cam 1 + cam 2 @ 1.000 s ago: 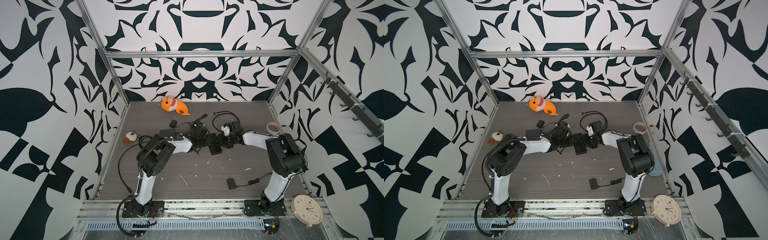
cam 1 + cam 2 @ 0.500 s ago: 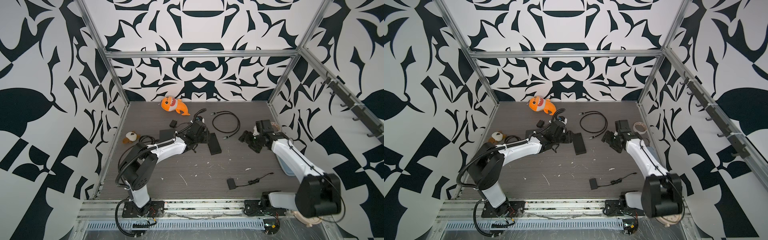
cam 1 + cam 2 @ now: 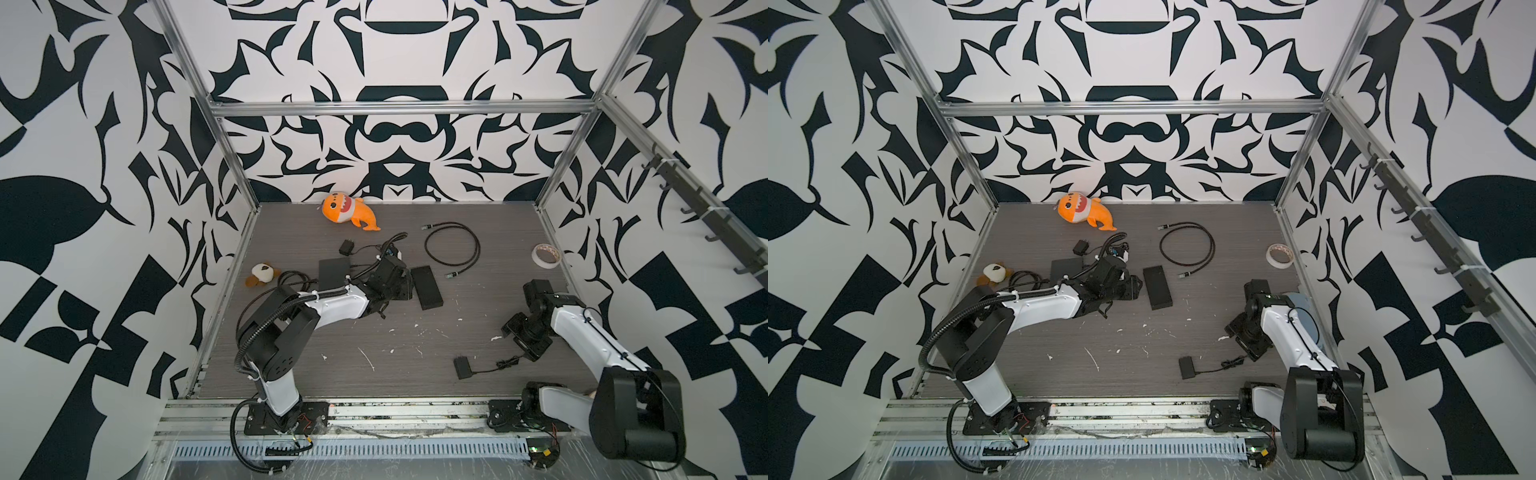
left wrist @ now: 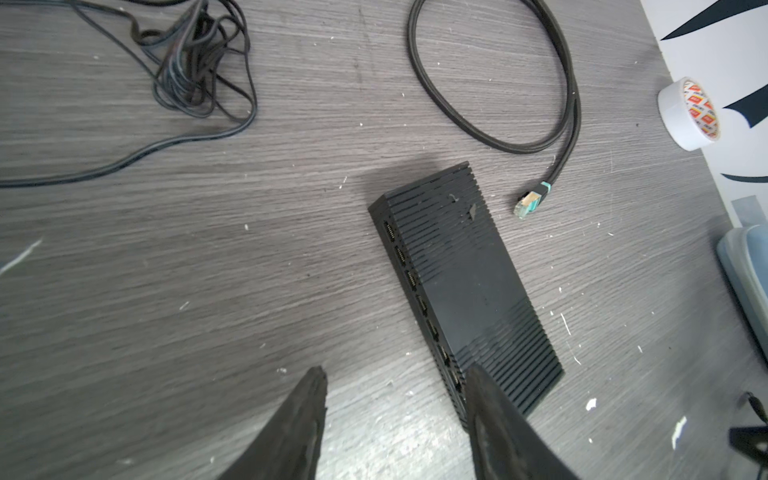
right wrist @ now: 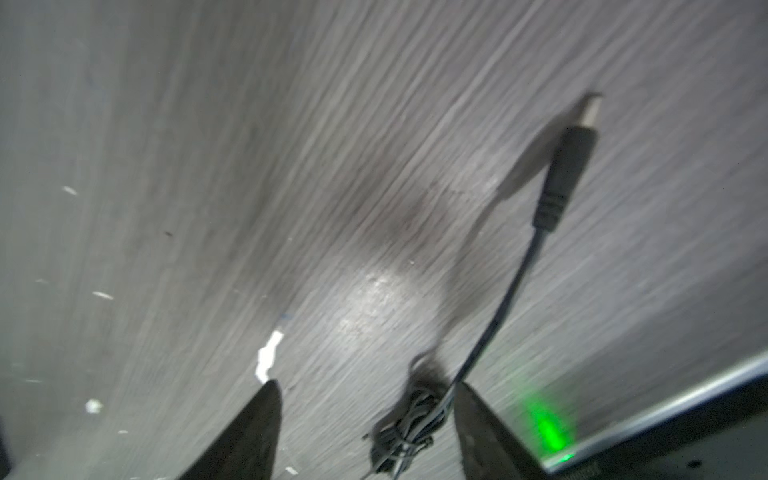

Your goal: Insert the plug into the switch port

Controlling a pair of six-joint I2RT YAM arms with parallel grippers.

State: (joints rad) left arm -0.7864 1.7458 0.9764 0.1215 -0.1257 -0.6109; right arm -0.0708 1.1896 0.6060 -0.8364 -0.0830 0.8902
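The grey table (image 3: pixel 374 332) is seen in both top views. The left gripper (image 4: pixel 395 370) is held wide and empty beside one end of the black network switch (image 4: pixel 465 282), which is laid flat mid-table. The right gripper (image 5: pixel 365 384) is spread wide over a bunched cord, with nothing gripped. The barrel plug (image 5: pixel 565 174) is laid on the table just beyond its fingertips, well apart from the switch.

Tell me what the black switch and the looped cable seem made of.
Network switch: likely matte black moulded plastic, given its fine ribbed grooves. Looped cable: dull jacket, possibly woven; its plug looks like clear plastic with a teal boot.
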